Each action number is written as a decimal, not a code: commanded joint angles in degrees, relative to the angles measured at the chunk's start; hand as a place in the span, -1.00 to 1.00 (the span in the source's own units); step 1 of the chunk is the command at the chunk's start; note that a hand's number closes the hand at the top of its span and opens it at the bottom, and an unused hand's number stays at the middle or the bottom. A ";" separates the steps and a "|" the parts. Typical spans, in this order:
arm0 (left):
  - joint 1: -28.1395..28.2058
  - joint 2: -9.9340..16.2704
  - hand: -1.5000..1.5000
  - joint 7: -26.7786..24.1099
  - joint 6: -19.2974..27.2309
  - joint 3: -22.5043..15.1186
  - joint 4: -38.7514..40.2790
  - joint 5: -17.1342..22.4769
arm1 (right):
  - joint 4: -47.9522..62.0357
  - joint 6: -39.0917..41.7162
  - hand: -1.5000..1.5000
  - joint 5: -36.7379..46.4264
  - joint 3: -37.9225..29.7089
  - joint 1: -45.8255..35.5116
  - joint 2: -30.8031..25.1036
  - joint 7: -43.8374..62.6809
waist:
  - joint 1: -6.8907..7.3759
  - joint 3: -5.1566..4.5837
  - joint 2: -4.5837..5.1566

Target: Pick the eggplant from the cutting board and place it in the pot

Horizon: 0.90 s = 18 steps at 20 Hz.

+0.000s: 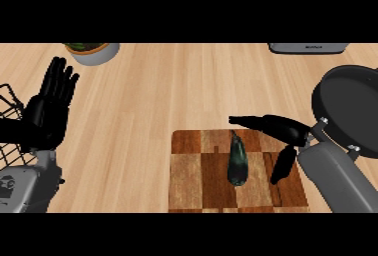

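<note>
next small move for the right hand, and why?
Probably lower the right hand leftward onto the eggplant and curl round it. The eggplant lies untouched on the cutting board; the hand is open beside it, thumb and fingers spread, not gripping. The pot waits at right.

This is a kitchen, and the worktop shows it: a light wooden counter (162,90) carries a checkered wooden cutting board (203,185) with an eggplant (237,160) lying on it, and a black pot (351,107) sits at the right. A black wire rack (11,102) stands at the left edge, a grey bowl-like container (96,54) of greenery at the back, and a grey appliance (307,48) at the far edge
</note>
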 commanded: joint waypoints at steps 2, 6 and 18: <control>0.05 -0.19 0.00 4.11 -0.30 0.85 -4.59 -0.50 | -0.79 -2.10 -1.00 4.94 0.08 2.19 2.24 3.13 | 0.01 0.01 -0.04; 0.34 -1.27 0.00 1.98 -1.94 1.68 -1.82 -1.52 | 7.05 -5.65 -1.00 9.06 0.61 1.96 5.25 -1.44 | 0.13 0.02 0.07; -1.62 -5.42 0.00 1.22 -1.88 1.84 0.64 -5.16 | 15.94 -8.31 -1.00 13.88 -2.11 -2.56 13.72 -4.37 | 0.25 0.02 0.09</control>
